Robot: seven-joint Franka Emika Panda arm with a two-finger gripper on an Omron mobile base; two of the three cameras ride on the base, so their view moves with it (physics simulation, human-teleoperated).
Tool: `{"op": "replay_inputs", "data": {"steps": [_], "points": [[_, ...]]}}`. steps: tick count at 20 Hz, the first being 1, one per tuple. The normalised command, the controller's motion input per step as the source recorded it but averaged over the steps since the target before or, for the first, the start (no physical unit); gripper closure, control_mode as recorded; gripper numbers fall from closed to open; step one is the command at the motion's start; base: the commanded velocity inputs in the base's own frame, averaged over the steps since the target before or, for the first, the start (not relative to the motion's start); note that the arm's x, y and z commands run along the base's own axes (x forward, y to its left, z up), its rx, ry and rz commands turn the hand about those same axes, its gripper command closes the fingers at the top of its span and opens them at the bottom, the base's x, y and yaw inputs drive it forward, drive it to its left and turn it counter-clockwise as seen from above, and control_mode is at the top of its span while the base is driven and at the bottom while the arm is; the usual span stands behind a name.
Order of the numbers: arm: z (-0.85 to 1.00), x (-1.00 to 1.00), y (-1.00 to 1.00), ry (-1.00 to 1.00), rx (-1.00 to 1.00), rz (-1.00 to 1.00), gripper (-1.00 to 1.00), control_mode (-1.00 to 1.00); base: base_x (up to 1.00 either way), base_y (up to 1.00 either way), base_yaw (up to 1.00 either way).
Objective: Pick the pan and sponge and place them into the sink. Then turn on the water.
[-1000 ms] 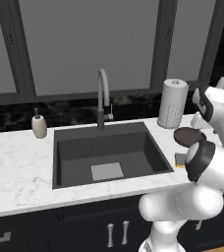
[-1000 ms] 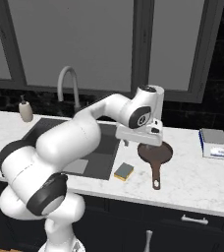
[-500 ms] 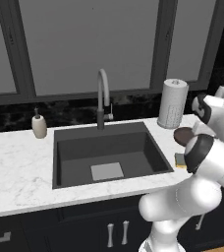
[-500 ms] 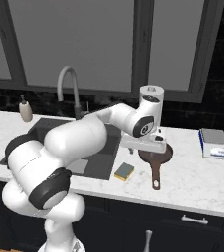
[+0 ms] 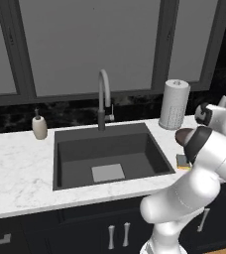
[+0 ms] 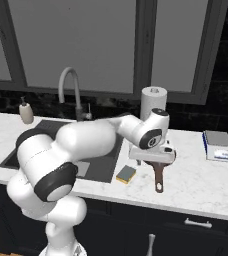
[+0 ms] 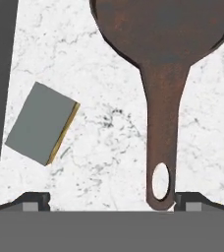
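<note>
My own white arm is hiding most of the round reddish-brown frying pan (image 6: 157, 167) in the right base view, leaving its long thin brown handle poking out toward the counter's front edge. In the hand view the pan's bowl is being cut off by the top edge, and my claw (image 7: 111, 202) is showing just 2 dark tips (image 7: 34, 202), standing wide apart and clamped on nothing, with the handle's hanging hole near the right-hand one. The small yellow sponge with the grey top (image 6: 126, 174) is lying on the white marble counter (image 6: 196, 180), between the pan's handle and the large dark grey sink (image 5: 110, 155), touching neither. Compared with 1 second ago, I am hanging lower and more squarely over the pan; pan and sponge are lying where they were.
</note>
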Motion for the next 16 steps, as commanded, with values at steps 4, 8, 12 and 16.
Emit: {"op": "replay_inputs", "data": {"steps": [4,8,12,16], "points": [[-0.4,0.06,0.0,0.03,-0.01,0.05,-1.0,-1.0,0.0,0.0,0.0],[-0.26,0.21,-0.13,0.04,0.0,0.03,-1.0,-1.0,0.0,0.0,0.0],[-0.17,0.29,-0.21,0.07,0.0,0.0,-1.0,-1.0,0.0,0.0,0.0],[-0.19,0.23,-0.18,0.05,0.0,0.02,-1.0,-1.0,0.0,0.0,0.0]]}}
